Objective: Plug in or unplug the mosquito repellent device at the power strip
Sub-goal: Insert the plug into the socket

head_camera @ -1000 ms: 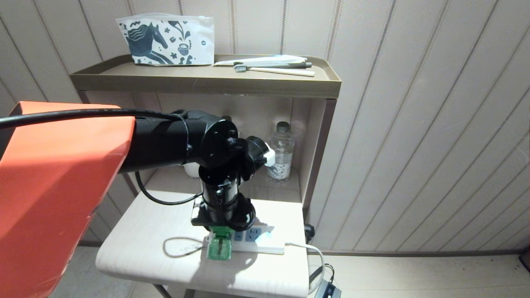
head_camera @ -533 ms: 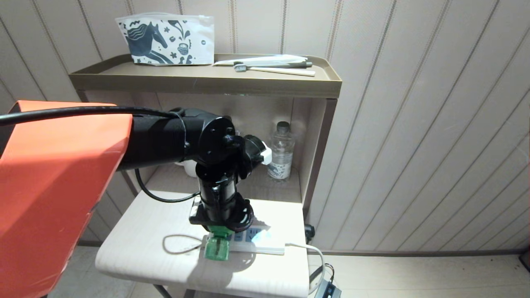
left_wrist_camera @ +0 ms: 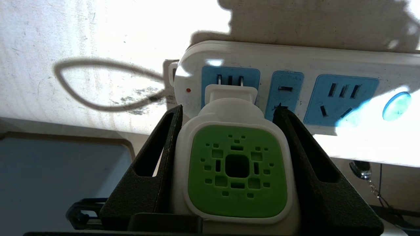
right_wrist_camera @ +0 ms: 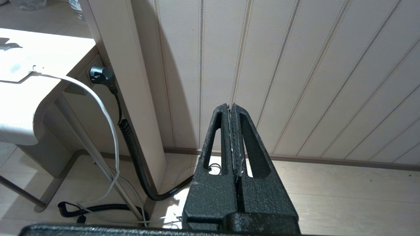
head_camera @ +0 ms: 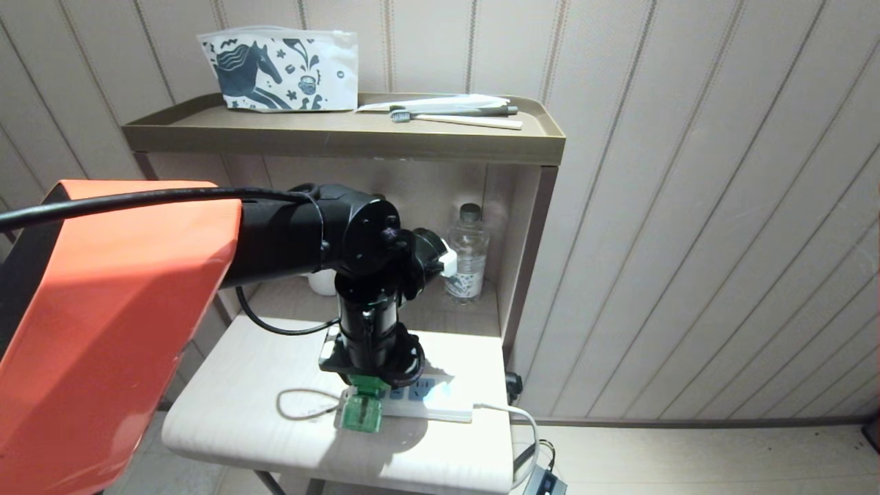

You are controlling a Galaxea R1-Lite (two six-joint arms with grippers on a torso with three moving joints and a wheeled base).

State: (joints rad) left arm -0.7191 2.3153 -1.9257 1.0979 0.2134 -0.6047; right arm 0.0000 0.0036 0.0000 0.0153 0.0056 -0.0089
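My left gripper (head_camera: 370,382) points down over the small table (head_camera: 234,385), shut on the white-and-green head of the mosquito repellent device (head_camera: 361,414). The green bottle hangs toward the table's front edge. In the left wrist view the black fingers (left_wrist_camera: 164,137) press both sides of the device (left_wrist_camera: 237,170). Its two metal prongs sit at the leftmost blue socket of the power strip (left_wrist_camera: 328,65), still partly showing. The power strip (head_camera: 433,407) lies flat on the table. My right gripper (right_wrist_camera: 230,106) is shut and empty, parked low beside the table near the wall.
A clear water bottle (head_camera: 467,251) and a white mug (head_camera: 322,282) stand in the shelf niche behind my arm. A printed pouch (head_camera: 282,69) and toothbrushes (head_camera: 454,117) lie on the top shelf. The strip's white cable (head_camera: 512,412) drops off the table's right edge; a thin cord loop (head_camera: 302,405) lies left.
The whole head view has shifted slightly. My left gripper stays at the strip's left end with the device in it; the bottle has turned only a little.
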